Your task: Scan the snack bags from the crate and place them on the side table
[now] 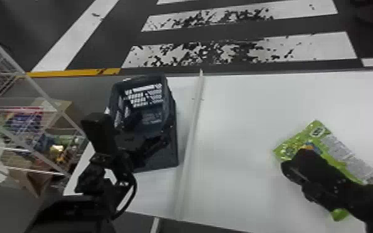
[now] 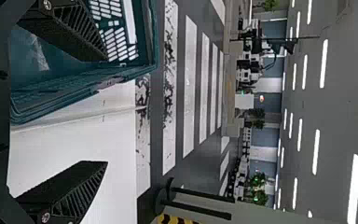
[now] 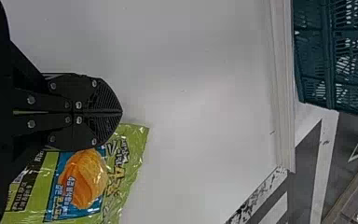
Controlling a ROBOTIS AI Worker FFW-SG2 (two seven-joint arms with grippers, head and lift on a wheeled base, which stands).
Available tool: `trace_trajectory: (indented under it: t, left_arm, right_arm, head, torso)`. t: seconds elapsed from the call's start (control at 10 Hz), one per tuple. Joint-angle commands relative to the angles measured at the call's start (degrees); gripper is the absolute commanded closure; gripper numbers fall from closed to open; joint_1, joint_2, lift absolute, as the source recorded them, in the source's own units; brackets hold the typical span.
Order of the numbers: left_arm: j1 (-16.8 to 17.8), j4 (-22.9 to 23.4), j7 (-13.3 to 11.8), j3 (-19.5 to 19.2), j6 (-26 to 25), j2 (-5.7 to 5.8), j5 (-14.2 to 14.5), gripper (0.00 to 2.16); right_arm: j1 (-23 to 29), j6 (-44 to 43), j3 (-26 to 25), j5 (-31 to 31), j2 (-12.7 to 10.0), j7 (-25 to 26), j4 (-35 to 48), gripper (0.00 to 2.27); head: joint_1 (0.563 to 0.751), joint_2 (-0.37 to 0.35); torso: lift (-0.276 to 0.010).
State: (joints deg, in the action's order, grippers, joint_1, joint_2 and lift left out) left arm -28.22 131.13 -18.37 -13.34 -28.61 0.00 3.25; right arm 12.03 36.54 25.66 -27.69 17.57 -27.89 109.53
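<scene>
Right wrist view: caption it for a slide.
Shut right gripper partly covering a green snack bag, crate farther off.

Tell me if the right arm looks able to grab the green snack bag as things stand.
It already has it: the right gripper is at the bag, and its fingers are shut on it.

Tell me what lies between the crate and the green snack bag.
A long, pale raised strip and bare white tabletop; the head view shows this.
</scene>
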Motion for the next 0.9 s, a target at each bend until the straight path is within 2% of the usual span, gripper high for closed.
trace_trajectory:
  t: [0.0,0.8]
  left_arm:
    - [0.01,0.01,0.00,0.07,0.00,-0.15,0.00,0.08]
    - [-0.35,0.88,-0.18,1.30,-0.18,-0.09,0.09,0.08]
  right_arm:
    - [-0.60,0.16,-0.96,-0.08,-0.08,0.21,-1.07,2.21]
    - [-0.86,2.79,-5.53,-1.05,-1.58,2.49,-1.34,2.21]
  head:
    - [0.695,0.251]
    - [0.695,0.166]
  torso:
    - [-0.094]
    - [-0.094]
